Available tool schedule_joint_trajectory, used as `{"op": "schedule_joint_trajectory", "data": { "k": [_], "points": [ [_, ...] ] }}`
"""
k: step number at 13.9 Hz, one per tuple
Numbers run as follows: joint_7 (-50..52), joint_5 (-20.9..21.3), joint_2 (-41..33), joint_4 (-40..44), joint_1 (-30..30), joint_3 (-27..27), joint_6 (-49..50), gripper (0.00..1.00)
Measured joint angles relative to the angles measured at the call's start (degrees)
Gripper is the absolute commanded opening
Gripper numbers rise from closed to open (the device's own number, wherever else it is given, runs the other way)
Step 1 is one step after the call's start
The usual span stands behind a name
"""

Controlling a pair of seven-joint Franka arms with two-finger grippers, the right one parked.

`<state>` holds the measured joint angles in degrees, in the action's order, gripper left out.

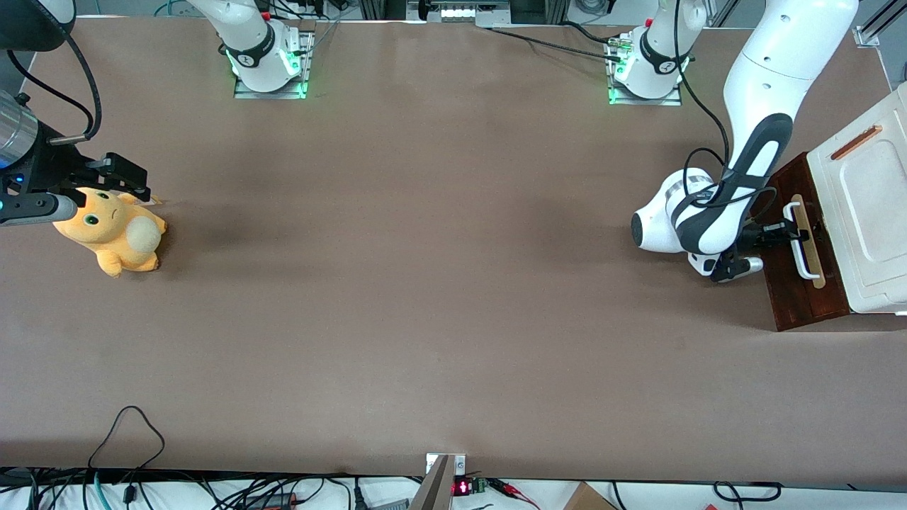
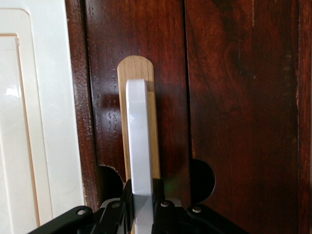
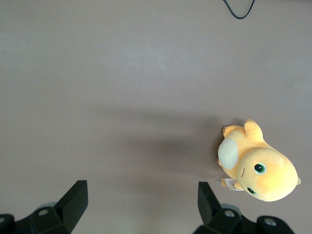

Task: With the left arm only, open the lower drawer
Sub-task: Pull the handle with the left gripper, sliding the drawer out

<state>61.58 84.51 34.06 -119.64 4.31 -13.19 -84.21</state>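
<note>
One claw, mine: the left arm's gripper [image 1: 792, 231] is clamped on the white bar handle [image 2: 140, 141] of the lower drawer [image 1: 801, 283] (dark red-brown front, under the cream-white cabinet top [image 1: 868, 212]) at the working arm's end of the table [image 1: 425, 283].
</note>
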Motion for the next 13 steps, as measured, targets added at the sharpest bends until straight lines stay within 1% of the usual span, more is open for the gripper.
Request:
{"op": "schedule_joint_trajectory", "data": {
  "k": [4, 9, 13],
  "points": [
    [0.0, 0.0, 0.0, -0.1, 0.0, -0.6, 0.0, 0.00],
    [-0.1, -0.3, 0.0, -0.4, 0.0, -4.4, 1.1, 0.00],
    [-0.1, -0.3, 0.0, -0.5, 0.0, -5.2, 1.3, 0.00]
  ]
}}
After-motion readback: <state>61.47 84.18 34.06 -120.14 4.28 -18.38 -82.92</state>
